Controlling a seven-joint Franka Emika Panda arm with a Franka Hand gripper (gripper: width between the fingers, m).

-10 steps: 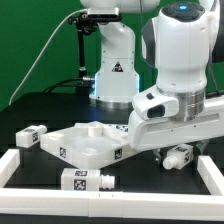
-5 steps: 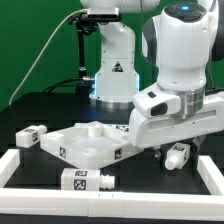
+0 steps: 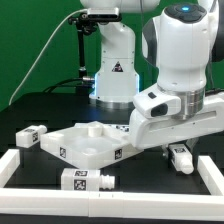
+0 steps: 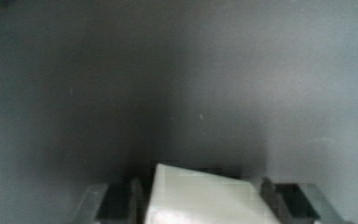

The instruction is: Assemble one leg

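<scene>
Black desk (image 3: 40, 110) fills the scene, fenced by a white rail (image 3: 120, 203), with a green backdrop behind the arm.

The pincer (image 4: 197, 206) hangs low over the desk to the exterior view's right of the square panel (image 3: 85, 146). The wrist view shows one dark finger (image 4: 101, 200) on either side of a white block, which is the leg (image 4: 202, 190). The jaws bracket the leg closely, but the blur does not let me tell whether they are pinching it or only flanking it. In the exterior view this leg (image 3: 182, 156) sits on the desk just beyond the panel's right-hand corner, directly beneath the wrist.

I judge the leg to be a light, rigid plastic part that will not flex or crush. Its faces look smooth, so it may slip or twist if it is caught near an edge. The flat opposite sides at mid-body look like the best hold, leaving the round stub free for its socket.

I count three legs in clear view. One is at the pincer, a second leg (image 3: 30, 137) lies off the panel's left corner, and a third leg (image 3: 84, 181) lies in front of the panel beside the rail. There is one square panel and two arms (image 3: 180, 50).
</scene>
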